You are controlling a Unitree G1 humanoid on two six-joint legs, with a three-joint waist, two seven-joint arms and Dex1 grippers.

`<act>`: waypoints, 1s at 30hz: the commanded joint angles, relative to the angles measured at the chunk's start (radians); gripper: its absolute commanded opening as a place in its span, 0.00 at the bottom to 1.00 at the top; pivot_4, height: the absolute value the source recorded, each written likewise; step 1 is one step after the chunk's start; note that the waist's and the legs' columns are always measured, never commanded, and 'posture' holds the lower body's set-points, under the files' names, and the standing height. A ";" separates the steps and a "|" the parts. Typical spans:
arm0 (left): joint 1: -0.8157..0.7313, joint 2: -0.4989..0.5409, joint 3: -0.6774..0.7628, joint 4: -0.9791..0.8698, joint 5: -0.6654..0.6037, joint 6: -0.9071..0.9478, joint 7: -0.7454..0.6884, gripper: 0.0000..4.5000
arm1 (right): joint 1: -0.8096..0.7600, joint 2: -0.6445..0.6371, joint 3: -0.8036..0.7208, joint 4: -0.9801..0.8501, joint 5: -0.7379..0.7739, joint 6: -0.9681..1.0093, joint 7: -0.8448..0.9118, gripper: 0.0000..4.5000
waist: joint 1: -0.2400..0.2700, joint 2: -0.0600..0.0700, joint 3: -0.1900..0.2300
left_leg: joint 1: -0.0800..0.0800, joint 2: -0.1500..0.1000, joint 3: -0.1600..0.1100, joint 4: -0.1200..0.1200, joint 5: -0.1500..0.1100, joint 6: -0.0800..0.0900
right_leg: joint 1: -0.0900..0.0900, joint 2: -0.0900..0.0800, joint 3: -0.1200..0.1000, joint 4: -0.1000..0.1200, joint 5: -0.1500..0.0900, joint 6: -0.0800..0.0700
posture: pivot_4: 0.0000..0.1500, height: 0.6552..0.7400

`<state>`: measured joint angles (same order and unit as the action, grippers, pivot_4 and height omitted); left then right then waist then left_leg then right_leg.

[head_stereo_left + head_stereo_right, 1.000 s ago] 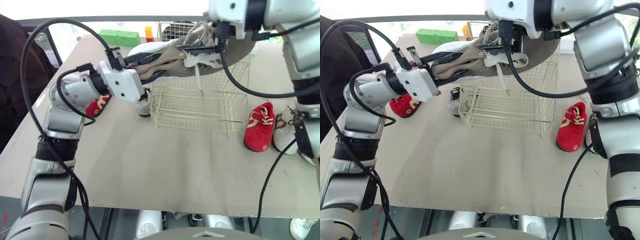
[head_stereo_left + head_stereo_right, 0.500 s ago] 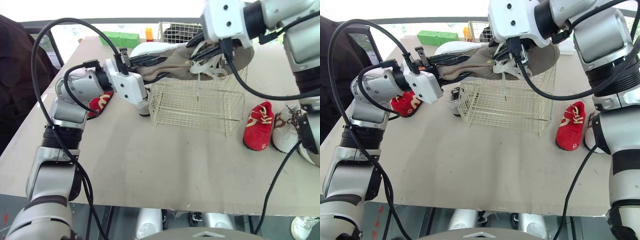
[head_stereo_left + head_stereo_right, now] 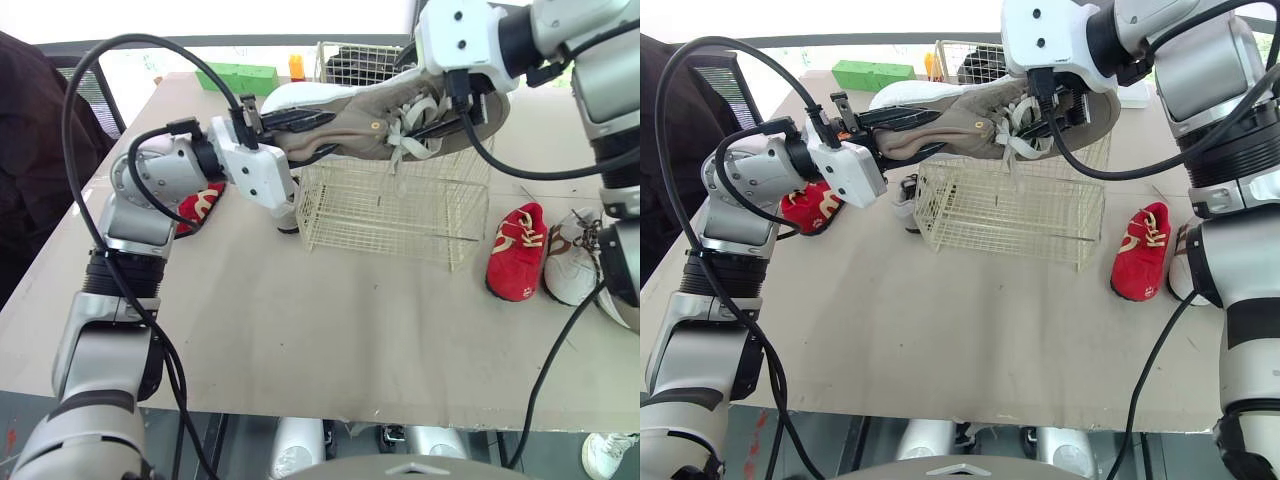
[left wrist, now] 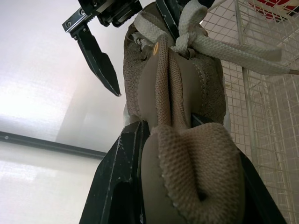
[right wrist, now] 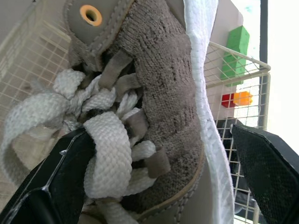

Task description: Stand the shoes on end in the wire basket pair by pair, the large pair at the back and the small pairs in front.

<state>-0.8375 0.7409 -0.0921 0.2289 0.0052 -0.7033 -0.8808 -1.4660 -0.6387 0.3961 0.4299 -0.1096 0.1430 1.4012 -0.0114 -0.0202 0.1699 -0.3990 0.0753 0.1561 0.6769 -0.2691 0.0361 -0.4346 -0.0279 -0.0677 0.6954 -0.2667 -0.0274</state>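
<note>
Taupe big shoe (image 3: 350, 120) held sideways just above wire basket (image 3: 400, 210), my left gripper (image 3: 300, 125) clamped on heel. Right gripper (image 5: 161, 133) jaws spread wide either side of laces, not gripping.

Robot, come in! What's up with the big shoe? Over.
Left end effector shut on shoe heel. Right end effector open at laces. Shoe lying flat above basket, not in yet. Nothing blocking.
</note>
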 commanded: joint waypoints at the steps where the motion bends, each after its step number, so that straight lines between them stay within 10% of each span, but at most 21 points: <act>1: -0.038 -0.001 0.044 -0.068 -0.048 -0.014 0.032 0.23 | 0.009 -0.003 -0.003 0.012 -0.032 0.004 -0.009 0.59 | 0.000 0.000 0.000 | 0.000 0.000 0.000 0.000 0.000 0.000 | 0.000 0.000 0.000 0.000 0.000 0.000 | 1.00 1.00; 8: -0.036 -0.004 0.078 -0.094 -0.069 -0.041 0.065 0.23 | 0.031 0.000 -0.032 -0.028 -0.022 0.029 -0.030 0.02 | -0.001 0.000 0.000 | 0.000 0.001 0.002 0.000 0.000 0.000 | -0.001 0.000 0.001 0.000 0.000 0.000 | 1.00 1.00; 15: 0.041 0.000 0.183 -0.321 -0.649 0.760 0.135 0.94 | 0.039 0.038 -0.145 -0.100 0.052 0.235 -0.126 0.00 | -0.007 0.000 0.000 | -0.002 0.003 0.002 0.003 0.000 0.000 | -0.002 0.002 0.002 0.000 0.000 0.000 | 1.00 1.00; 24: 0.280 -0.078 0.407 -0.629 -1.648 1.307 0.674 0.98 | 0.043 0.134 -0.334 -0.216 0.200 0.555 -0.339 0.00 | -0.015 -0.001 0.001 | -0.002 0.004 -0.001 0.003 0.000 0.000 | -0.001 0.003 0.004 0.000 0.000 0.000 | 1.00 1.00; 30: 0.366 -0.059 0.377 -0.681 -1.662 1.394 0.745 0.98 | 0.072 0.185 -0.393 -0.343 0.285 0.686 -0.444 0.00 | -0.010 -0.001 0.001 | -0.001 0.002 -0.002 0.003 0.000 0.000 | 0.000 0.002 0.004 0.001 0.000 0.000 | 1.00 1.00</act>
<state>-0.4561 0.6808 0.2763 -0.4141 -1.6166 0.6881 -0.1456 -1.3794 -0.4563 0.0502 0.1726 0.1361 0.8069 0.9890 -0.0216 -0.0216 0.1711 -0.4003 0.0770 0.1542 0.6802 -0.2690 0.0357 -0.4347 -0.0253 -0.0641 0.6959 -0.2665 -0.0276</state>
